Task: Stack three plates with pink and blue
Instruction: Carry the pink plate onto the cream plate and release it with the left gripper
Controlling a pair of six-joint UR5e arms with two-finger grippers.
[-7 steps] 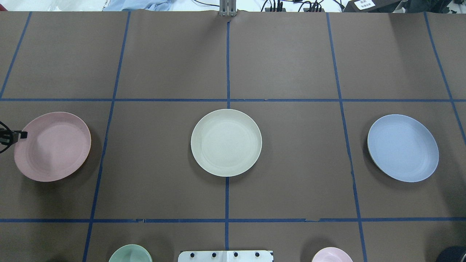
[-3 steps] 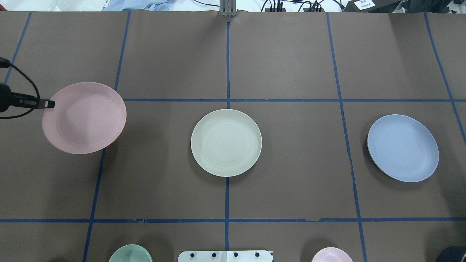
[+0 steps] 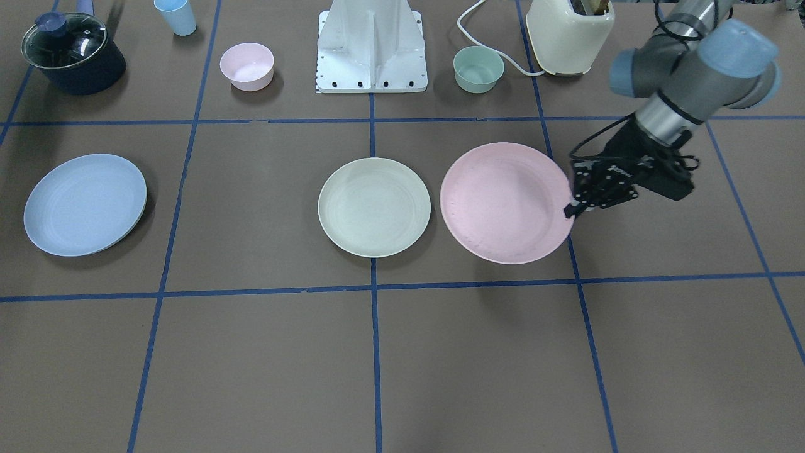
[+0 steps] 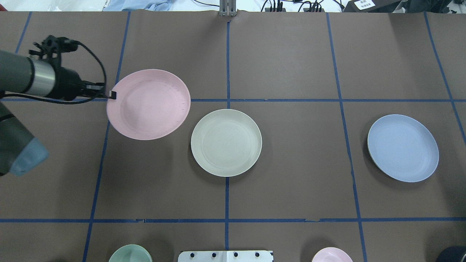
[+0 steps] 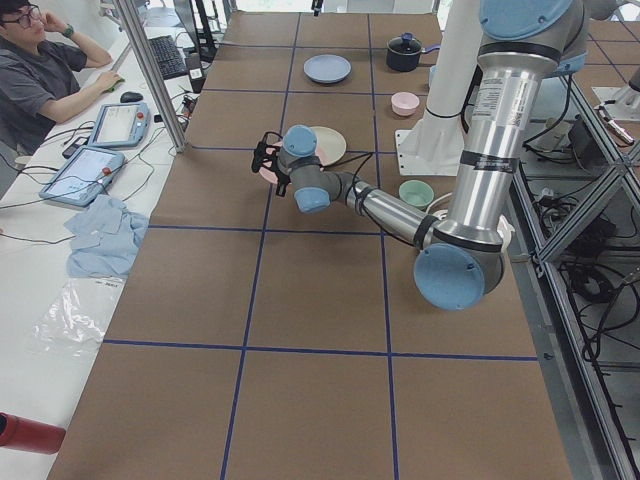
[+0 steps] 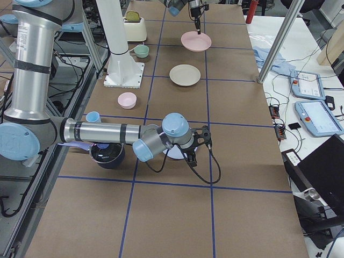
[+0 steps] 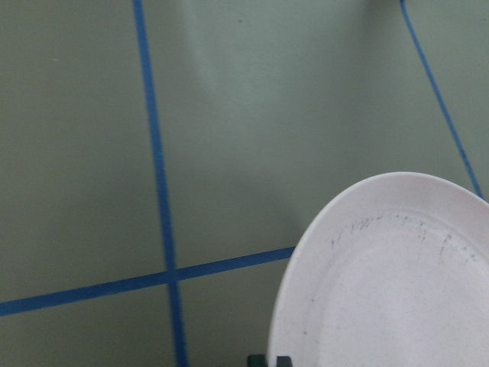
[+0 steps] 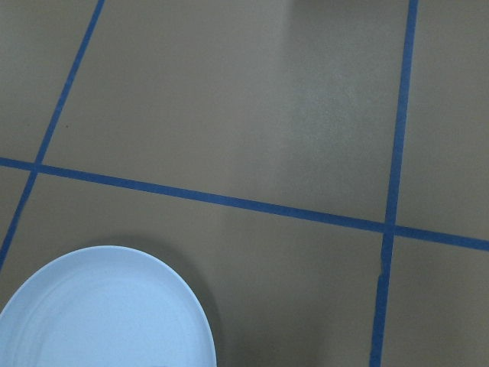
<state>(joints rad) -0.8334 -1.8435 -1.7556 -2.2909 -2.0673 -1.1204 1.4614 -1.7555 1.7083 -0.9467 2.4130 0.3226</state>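
My left gripper (image 4: 112,95) is shut on the left rim of the pink plate (image 4: 149,104) and holds it level above the table, just left of and beyond the cream plate (image 4: 226,142). In the front view the pink plate (image 3: 506,201) hangs beside the cream plate (image 3: 374,206), their rims nearly meeting. The blue plate (image 4: 402,147) lies flat at the right. My right gripper (image 6: 194,152) shows only in the exterior right view, over the blue plate's near edge; it is open. The right wrist view shows the blue plate (image 8: 107,313) below.
Near the robot base (image 3: 371,47) stand a small pink bowl (image 3: 246,65), a green bowl (image 3: 478,68), a blue cup (image 3: 175,16), a dark lidded pot (image 3: 72,53) and a cream toaster (image 3: 569,34). Blue tape lines grid the brown table.
My left gripper has lifted the pink plate off the table at the far left and carried it rightward and away from the robot, close to the cream plate. The other plates have not moved.
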